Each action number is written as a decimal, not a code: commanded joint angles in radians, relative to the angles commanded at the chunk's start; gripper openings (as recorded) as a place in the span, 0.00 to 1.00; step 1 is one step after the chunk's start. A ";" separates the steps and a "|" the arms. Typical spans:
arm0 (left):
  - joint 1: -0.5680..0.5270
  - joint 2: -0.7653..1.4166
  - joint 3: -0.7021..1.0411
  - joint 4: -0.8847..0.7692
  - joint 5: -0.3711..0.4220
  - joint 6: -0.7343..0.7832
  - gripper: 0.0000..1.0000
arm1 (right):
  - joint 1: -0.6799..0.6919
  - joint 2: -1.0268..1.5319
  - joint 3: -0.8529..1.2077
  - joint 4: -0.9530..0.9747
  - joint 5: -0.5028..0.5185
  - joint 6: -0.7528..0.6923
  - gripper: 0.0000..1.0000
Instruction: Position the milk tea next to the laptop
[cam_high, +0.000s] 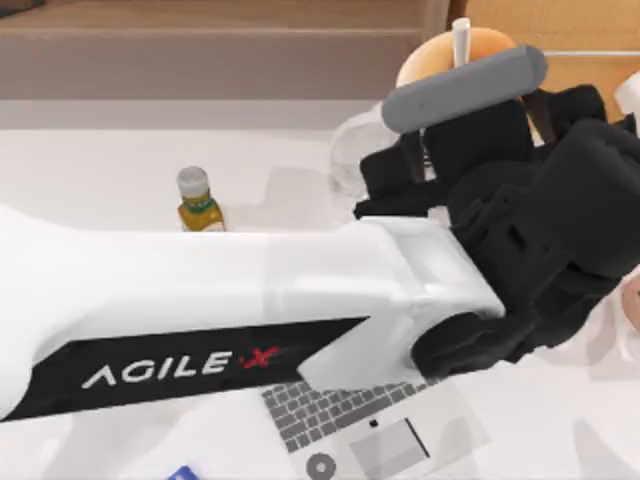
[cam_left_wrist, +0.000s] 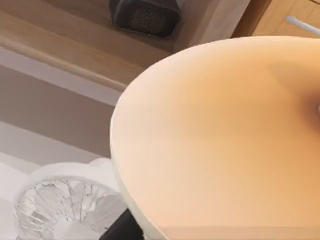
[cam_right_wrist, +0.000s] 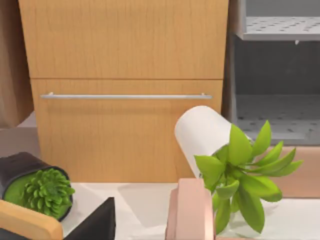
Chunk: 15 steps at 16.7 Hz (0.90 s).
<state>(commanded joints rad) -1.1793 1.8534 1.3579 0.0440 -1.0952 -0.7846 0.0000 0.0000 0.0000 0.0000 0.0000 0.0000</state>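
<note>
The left arm reaches across the table from the top view's left, its white link with the AgileX lettering covering much of the surface. Its black left hand sits at the milk tea, beyond the laptop toward the far edge of the table. The cup's orange domed lid and white straw rise just above the hand's black body and the grey bar of the wrist. In the left wrist view the milk tea looms right against the camera, a broad orange-to-cream wall, so the hand is pressed close around the cup. The fingers themselves are hidden, so I cannot tell how far they are apart or whether they truly clamp it.

The laptop lies at the near edge of the table, partly under the arm, with grey keys, trackpad and a round sticker showing. The small yellow-green bottle stands beyond the laptop and to its left, well apart from the cup. A white fan stands on the table near the cup.

The right wrist view faces a wooden cabinet, with a leafy plant and a dark pot of green succulent before it.
</note>
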 joint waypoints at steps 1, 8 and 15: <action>-0.056 0.044 0.035 -0.074 -0.044 -0.040 0.00 | 0.000 0.000 0.000 0.000 0.000 0.000 1.00; -0.283 0.308 0.163 -0.406 -0.210 -0.223 0.00 | 0.000 0.000 0.000 0.000 0.000 0.000 1.00; -0.275 0.291 0.173 -0.371 -0.226 -0.229 0.00 | 0.000 0.000 0.000 0.000 0.000 0.000 1.00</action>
<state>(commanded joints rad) -1.4538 2.1445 1.5310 -0.3270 -1.3210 -1.0138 0.0000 0.0000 0.0000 0.0000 0.0000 0.0000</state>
